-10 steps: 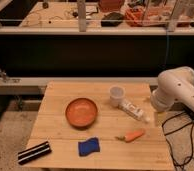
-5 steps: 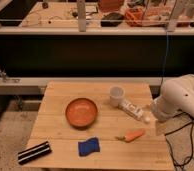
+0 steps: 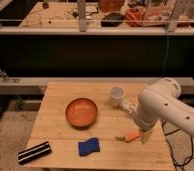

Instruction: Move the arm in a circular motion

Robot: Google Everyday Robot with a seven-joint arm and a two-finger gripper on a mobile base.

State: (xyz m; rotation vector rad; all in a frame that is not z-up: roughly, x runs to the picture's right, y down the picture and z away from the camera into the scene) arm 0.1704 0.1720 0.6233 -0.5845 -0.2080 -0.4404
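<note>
The arm point(image 3: 162, 102) is large, glossy white, with small dark dots. It reaches in from the right edge over the right side of the wooden table point(image 3: 55, 125). It bends at a bulbous joint and tapers down to a narrow tip, the gripper point(image 3: 145, 137). The tip hangs just right of an orange carrot point(image 3: 131, 136) lying on the table.
An orange bowl point(image 3: 81, 112) sits mid-table. A white cup point(image 3: 117, 94) and a small white object lying on its side point(image 3: 126, 106) are behind the arm's tip. A blue sponge point(image 3: 89, 146) and a black-and-white striped bar point(image 3: 34, 152) lie near the front edge. A dark counter runs behind.
The arm has swung left and toward the front from the table's right edge, further over the table. Its tip now hangs beside the carrot. The objects on the table have not moved.
</note>
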